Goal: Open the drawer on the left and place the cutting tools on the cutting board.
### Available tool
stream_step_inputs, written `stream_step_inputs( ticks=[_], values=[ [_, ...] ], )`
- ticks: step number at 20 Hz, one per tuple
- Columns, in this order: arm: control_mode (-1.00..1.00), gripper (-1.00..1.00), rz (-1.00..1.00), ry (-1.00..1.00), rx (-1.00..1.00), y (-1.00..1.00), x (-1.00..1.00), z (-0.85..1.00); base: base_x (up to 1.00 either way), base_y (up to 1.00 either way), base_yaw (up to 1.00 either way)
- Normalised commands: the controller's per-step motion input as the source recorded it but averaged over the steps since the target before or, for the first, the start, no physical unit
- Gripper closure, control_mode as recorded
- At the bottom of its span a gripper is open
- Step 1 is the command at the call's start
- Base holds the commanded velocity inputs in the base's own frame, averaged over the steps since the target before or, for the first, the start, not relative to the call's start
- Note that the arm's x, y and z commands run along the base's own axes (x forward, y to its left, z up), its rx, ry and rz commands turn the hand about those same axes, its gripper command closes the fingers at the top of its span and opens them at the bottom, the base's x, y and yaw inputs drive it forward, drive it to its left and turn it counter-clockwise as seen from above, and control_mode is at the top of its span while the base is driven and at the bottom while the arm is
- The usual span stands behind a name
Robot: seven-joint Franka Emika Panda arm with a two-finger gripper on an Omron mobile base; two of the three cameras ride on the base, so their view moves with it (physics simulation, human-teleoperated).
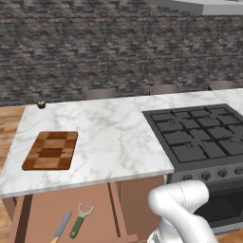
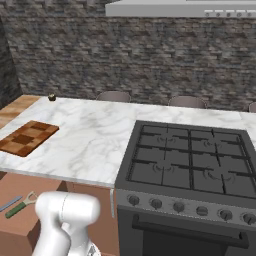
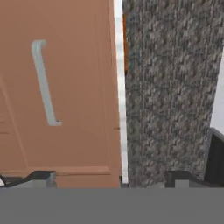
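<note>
The drawer (image 1: 42, 209) stands pulled out under the counter's left end, its flat brown inside showing. In it lie the cutting tools side by side: a slim knife (image 1: 61, 226) with a grey-blue blade and a green-handled peeler (image 1: 80, 220); the right base view shows the peeler (image 2: 20, 205) and the knife (image 2: 10, 204) too. The checkered cutting board (image 1: 51, 150) rests on the marble counter above the drawer, also seen as the board (image 2: 27, 137). My gripper (image 3: 113, 177) is open and empty, low beside the cabinets, facing a reddish-brown front with a silver bar handle (image 3: 43, 83).
A black stove (image 1: 199, 137) takes up the counter's right part, its knobs and oven door below. A small dark round object (image 1: 41, 104) sits at the counter's far left corner. Chair backs (image 1: 99, 94) rise behind the counter. My white arm (image 1: 182, 209) bends low before the cabinets.
</note>
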Motion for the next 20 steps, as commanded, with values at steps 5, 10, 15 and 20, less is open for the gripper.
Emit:
stream_step_inputs(
  ticks=[5, 10, 15, 20],
  values=[
    [-1.0, -1.0, 0.0, 0.12, 0.22, -0.63, 0.17, 0.49, 0.0, 0.0, 0.0],
    [-1.0, -1.0, 0.0, 0.19, 0.26, -0.74, 0.43, 0.55, 0.0, 0.0, 0.0],
    [-1.0, -1.0, 0.0, 0.26, 0.26, -0.66, 0.69, 0.6, 0.0, 0.0, 0.0],
    [-1.0, -1.0, 0.0, 0.32, 0.28, -0.63, 0.79, 0.63, 0.0, 0.0, 0.0]
  ],
)
